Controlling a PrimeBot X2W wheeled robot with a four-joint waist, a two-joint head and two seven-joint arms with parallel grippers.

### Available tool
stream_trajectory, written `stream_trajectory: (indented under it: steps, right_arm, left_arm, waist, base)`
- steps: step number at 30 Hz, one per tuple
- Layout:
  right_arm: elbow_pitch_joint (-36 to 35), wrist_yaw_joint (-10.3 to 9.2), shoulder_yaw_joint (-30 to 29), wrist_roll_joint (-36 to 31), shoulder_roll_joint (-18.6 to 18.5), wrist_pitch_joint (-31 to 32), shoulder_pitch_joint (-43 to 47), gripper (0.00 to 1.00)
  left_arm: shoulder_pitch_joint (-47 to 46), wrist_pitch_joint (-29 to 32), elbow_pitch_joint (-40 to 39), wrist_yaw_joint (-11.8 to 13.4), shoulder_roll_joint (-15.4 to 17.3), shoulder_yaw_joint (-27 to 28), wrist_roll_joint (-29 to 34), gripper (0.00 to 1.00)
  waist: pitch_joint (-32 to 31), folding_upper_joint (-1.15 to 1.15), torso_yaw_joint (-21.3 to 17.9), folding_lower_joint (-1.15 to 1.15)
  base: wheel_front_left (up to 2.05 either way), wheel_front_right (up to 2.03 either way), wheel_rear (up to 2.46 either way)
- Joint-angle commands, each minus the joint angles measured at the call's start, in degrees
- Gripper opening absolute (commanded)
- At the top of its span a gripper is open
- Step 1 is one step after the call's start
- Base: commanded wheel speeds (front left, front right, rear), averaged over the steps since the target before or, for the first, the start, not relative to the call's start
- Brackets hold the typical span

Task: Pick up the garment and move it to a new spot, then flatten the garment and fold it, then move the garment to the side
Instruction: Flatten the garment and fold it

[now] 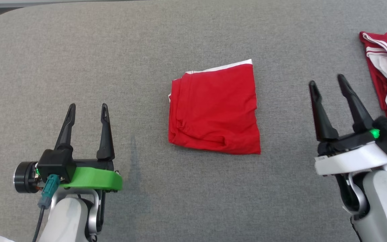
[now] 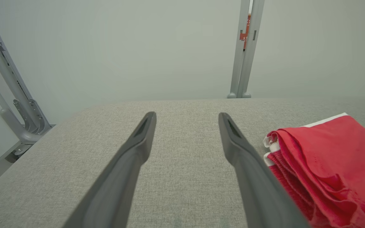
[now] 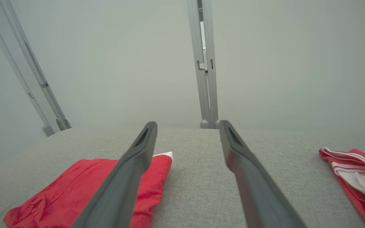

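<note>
Red garment (image 1: 214, 109) sits folded into a rough square mid-table on the grey fabric surface (image 1: 146, 43), white hem edge showing along its far side. Left gripper (image 1: 87, 110) hovers well to its left, fingers spread, holding nothing. Right gripper (image 1: 328, 81) is off to the garment's right, jaws also apart and empty. A second red-and-white piece of clothing (image 1: 386, 72) lies at the table's far right edge, close to the right gripper, not touching it.

Bright, even, soft light; faint shadows; sharp focus
</note>
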Motion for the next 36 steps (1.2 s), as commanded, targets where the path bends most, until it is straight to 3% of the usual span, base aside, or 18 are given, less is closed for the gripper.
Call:
stream_trajectory:
  steps: [1,5,14,36]
  right_arm:
    - [-1.14,-0.04,-2.18,-1.08,0.47,0.37,2.48,1.0]
    - [-3.71,-0.04,-6.42,-3.01,1.53,2.25,7.33,1.0]
    - [-6.73,-0.04,-8.98,-4.3,3.85,6.14,15.14,1.0]
    - [-9.52,-0.04,-10.6,-5.3,7.0,10.9,23.67,1.0]
  left_arm:
    - [1.23,0.22,-0.27,0.38,0.68,0.34,0.15,1.0]
    - [2.75,0.66,-0.64,0.67,1.67,0.33,0.28,1.0]
    - [8.44,2.43,-0.97,1.22,3.36,-0.21,0.0,1.0]
    - [15.41,4.96,-1.61,2.34,4.75,-1.31,-1.2,1.0]
  waist:
    - [-1.7,0.0,-1.47,0.0]
    - [-3.95,0.0,-2.47,0.0]
    - [-9.93,0.0,-2.9,0.0]
    - [-16.24,0.0,-4.04,0.0]
  base:
    - [0.0,0.0,0.0]
    - [0.0,0.0,0.0]
    - [0.0,0.0,0.0]
    - [0.0,0.0,0.0]
